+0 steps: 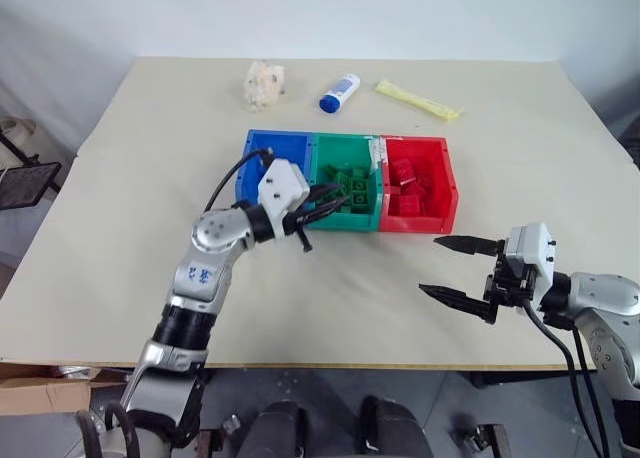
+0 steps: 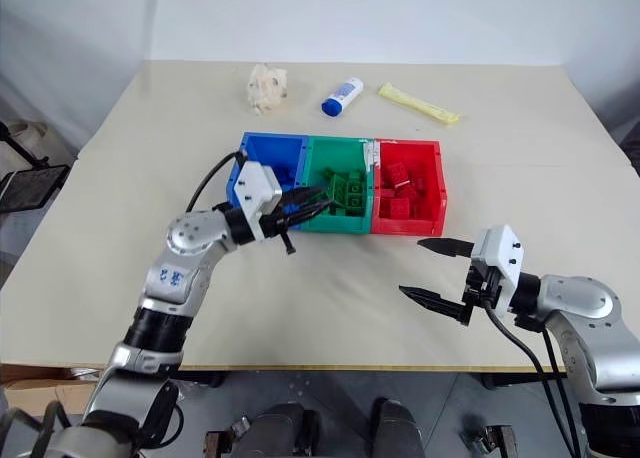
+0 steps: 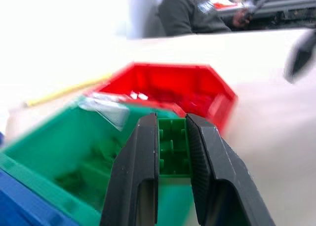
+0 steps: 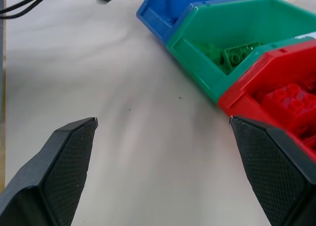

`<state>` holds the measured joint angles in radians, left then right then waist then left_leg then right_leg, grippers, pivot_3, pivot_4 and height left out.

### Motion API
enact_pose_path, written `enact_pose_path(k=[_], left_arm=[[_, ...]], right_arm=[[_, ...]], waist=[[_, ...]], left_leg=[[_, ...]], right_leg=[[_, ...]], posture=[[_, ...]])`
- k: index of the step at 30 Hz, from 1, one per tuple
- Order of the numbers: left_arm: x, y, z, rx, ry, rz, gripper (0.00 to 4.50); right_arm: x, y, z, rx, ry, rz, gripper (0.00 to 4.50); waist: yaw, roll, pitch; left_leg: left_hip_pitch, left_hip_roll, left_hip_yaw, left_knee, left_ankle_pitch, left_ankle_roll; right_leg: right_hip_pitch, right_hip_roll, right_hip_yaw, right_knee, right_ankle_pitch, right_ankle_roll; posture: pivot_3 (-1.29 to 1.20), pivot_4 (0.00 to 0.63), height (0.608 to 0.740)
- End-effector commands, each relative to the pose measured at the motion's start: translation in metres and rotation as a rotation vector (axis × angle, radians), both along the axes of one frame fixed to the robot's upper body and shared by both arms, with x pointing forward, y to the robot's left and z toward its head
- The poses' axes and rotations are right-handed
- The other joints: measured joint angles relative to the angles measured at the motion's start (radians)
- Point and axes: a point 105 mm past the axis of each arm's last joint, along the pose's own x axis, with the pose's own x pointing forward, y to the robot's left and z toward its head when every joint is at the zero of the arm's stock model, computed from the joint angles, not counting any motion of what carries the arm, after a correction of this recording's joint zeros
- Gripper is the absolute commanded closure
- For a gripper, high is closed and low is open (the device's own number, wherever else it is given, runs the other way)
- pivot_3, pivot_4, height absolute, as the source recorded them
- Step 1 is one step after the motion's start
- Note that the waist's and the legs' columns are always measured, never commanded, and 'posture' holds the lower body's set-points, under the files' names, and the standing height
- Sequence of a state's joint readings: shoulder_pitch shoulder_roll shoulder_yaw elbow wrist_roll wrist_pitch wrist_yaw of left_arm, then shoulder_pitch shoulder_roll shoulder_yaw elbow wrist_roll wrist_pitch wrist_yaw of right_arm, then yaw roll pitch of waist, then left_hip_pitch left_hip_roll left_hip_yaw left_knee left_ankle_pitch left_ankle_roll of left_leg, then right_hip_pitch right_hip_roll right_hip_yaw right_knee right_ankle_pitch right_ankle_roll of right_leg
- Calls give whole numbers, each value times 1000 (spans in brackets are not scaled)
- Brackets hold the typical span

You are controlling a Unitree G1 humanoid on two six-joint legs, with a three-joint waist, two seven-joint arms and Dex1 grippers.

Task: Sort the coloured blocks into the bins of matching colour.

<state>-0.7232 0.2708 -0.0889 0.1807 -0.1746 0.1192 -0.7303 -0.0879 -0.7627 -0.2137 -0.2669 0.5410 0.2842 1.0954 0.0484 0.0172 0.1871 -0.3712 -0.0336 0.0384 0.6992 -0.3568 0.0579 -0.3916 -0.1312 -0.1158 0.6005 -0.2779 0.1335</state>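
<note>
Now, head views: left gripper (image 1: 322, 204) clamps a green brick (image 3: 174, 148) at the front edge of the green bin (image 1: 372, 218), between the blue bin (image 1: 262, 141) and red bin (image 1: 448, 193).
Left wrist view: fingers (image 3: 139, 168) pinch the brick, the green bin's opening beneath and ahead.
Right wrist view: right gripper (image 4: 163, 171) spread wide and empty over bare table (image 4: 98, 63).
Step done well: carry the brick fully past the rim, well inside the green walls, then let go low so it cannot bounce out.
</note>
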Motion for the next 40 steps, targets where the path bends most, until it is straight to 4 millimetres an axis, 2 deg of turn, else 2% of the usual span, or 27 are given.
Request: enact_pose_path(k=[1,7,11,12,19,22,26,27,30,34,40], left_arm=[[14,-6,10,-18,-40,34,3291],[22,-19,9,-13,-54,2,1398],[19,-15,14,-39,-76,-10,149],[19,-14,16,-47,-82,-10,53],[-6,31,10,-24,-24,-78,53],[-18,68,-1,-10,51,-78,53],[-24,94,-6,-4,96,-42,53],[-25,112,-12,16,122,2,53],[-31,144,-26,52,185,80,53],[-37,157,-34,54,225,119,53],[-50,169,-44,32,247,158,53]], right_arm=[[-3,1,13,17,-62,0,0],[-1,0,15,17,-74,-10,0],[-1,-2,16,13,-75,-9,0],[-1,-2,16,12,-74,-8,0],[8,-10,18,-22,-69,14,0],[13,-20,18,-46,-62,13,0],[16,-31,17,-67,-52,11,0],[16,-38,14,-82,-32,13,0],[18,-58,8,-107,4,-9,0],[23,-75,6,-114,11,-55,0],[29,-83,7,-104,-10,-89,0]], waist=[[3,0,0],[4,-1,0],[3,-2,1],[3,-2,1],[-19,-1,1],[-22,-1,1],[-20,-1,1],[-19,-1,1],[-25,-1,1],[-22,-1,1],[-27,-1,1]], left_leg=[[0,0,0,0,0,0],[0,-1,0,0,0,0],[-1,-1,0,0,0,1],[-1,-1,0,0,0,1],[0,0,-1,-1,0,0],[0,0,-1,-1,0,0],[0,0,-2,0,0,0],[0,0,-2,0,0,0],[0,0,-2,-1,0,0],[0,0,-2,-1,0,0],[0,1,-2,-1,0,0]], right_leg=[[0,0,0,0,0,0],[0,0,-1,0,0,1],[0,0,-1,-1,0,1],[0,0,-1,0,0,1],[-1,0,-1,0,0,1],[0,0,-1,0,0,1],[0,0,-1,0,0,1],[0,-1,-1,0,0,1],[0,-1,0,-1,0,1],[1,-1,-1,-1,0,1],[0,-2,2,-1,0,1]], posture=[[0,150,740],[0,150,740],[0,150,740],[0,150,740],[0,150,740],[0,150,740],[0,150,740],[0,150,740],[0,150,740],[0,150,740],[0,150,740]])
